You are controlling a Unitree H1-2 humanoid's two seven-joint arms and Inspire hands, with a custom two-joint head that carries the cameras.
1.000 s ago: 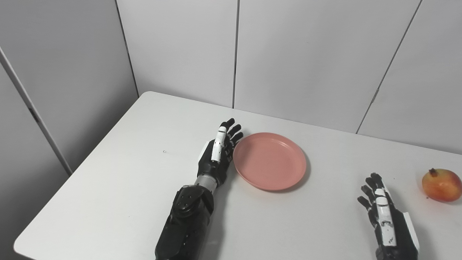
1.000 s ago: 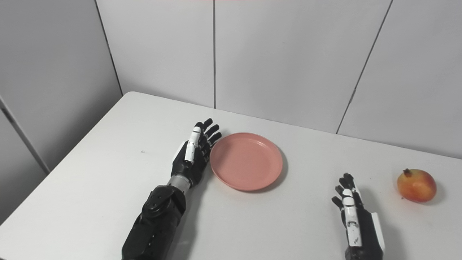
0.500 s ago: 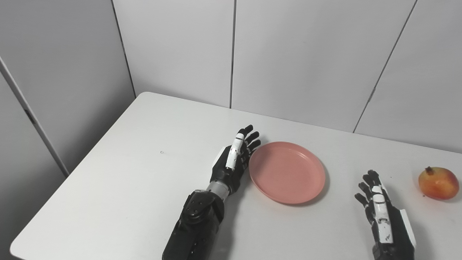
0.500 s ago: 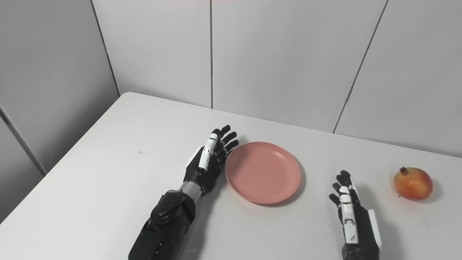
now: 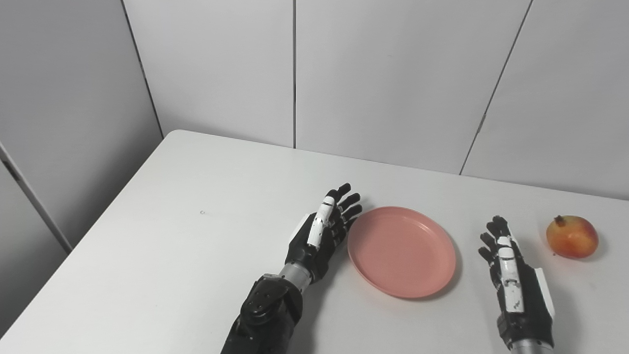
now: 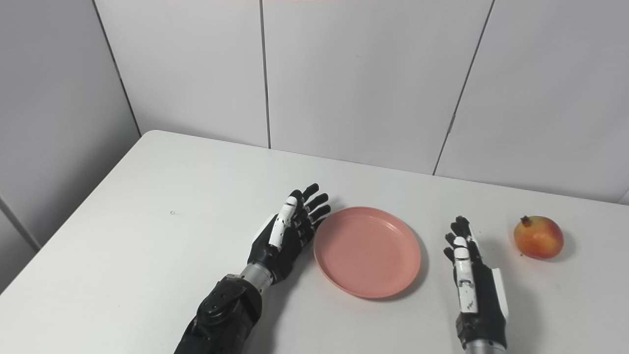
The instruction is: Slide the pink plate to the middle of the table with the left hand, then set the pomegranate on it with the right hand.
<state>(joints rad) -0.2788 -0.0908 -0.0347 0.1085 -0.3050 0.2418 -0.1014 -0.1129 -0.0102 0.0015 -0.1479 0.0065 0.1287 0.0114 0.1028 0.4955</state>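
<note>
A round pink plate (image 5: 401, 250) lies flat on the white table (image 5: 186, 231), near its middle. My left hand (image 5: 322, 233) stands on edge right beside the plate's left rim, open, fingers stretched toward the far wall; whether it touches the rim I cannot tell. A red-yellow pomegranate (image 5: 572, 236) sits on the table at the right, apart from the plate. My right hand (image 5: 511, 275) rests open between plate and pomegranate, a little nearer to me than the fruit, holding nothing.
Grey wall panels (image 5: 393, 78) stand close behind the table's far edge. The table's left edge (image 5: 83, 231) runs diagonally toward me. A tiny speck (image 5: 202, 212) lies on the left part of the tabletop.
The left hand has pushed the plate to the right, toward the right hand. The right hand has moved farther from me. The camera has also shifted to the right.
</note>
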